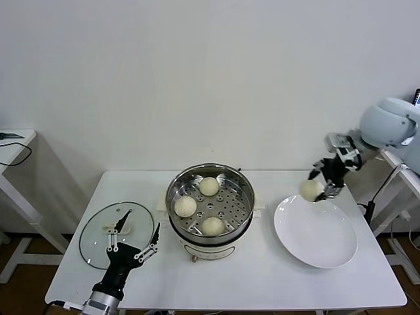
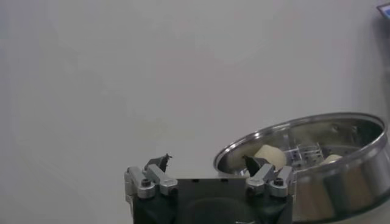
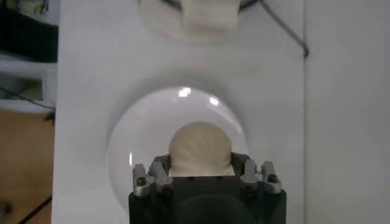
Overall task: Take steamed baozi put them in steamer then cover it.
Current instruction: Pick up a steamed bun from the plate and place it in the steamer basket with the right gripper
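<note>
This looks like a robot test room or lab, not a home kitchen. A plain white table (image 1: 262, 282) stands against a bare white wall (image 1: 197, 79), carrying only staged cookware. Left of that table, 1 side bench (image 1: 13, 141) holds a black cable (image 1: 16, 157); right of it stands another white frame (image 1: 403, 170).

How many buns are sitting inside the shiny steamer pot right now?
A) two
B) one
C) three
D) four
C: three baozi lie on the perforated tray of the steamer, while the fourth baozi is held in the right gripper above the white plate.
</note>
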Available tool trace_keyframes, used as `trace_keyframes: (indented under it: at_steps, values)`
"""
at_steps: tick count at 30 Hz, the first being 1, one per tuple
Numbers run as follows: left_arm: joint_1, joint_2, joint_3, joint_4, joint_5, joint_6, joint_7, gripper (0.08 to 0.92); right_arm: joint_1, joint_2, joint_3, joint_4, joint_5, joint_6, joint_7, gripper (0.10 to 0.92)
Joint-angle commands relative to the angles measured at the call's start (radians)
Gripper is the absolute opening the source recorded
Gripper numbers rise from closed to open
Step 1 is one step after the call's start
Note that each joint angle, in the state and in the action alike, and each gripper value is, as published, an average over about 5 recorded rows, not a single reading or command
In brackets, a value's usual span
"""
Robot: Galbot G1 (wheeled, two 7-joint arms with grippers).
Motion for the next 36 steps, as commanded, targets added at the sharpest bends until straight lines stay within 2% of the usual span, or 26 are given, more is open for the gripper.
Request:
trace_keyframes:
  at_steps: [1, 7, 18, 29, 36]
  values:
    - [-0.005, 0.004, -0.003, -0.005, -0.007, 0.001, 0.002, 0.823, 0.285, 0.198, -0.217, 0.182, 0.281, -0.182, 0.104, 0.662]
    - [-0.01, 0.003, -0.003, -0.004, -0.01, -0.001, 0.003, 0.823, 0.209, 0.333, -0.168, 0.167, 0.283, -0.269, 0.159, 0.662]
    - [-0.009, -0.002, -0.017, -0.011, -0.014, -0.004, 0.003, 0.823, -0.011, 0.495, -0.073, 0.004, 0.172, -0.305, 0.169, 0.674]
    - [-0.01, -0.004, -0.03, -0.003, -0.018, -0.004, 0.003, 0.823, -0.198, 0.564, 0.01, -0.174, 0.03, -0.289, 0.155, 0.682]
    - [-0.019, -0.003, -0.039, 0.01, -0.026, -0.002, 0.004, 0.823, -0.266, 0.577, 0.04, -0.229, -0.018, -0.28, 0.143, 0.684]
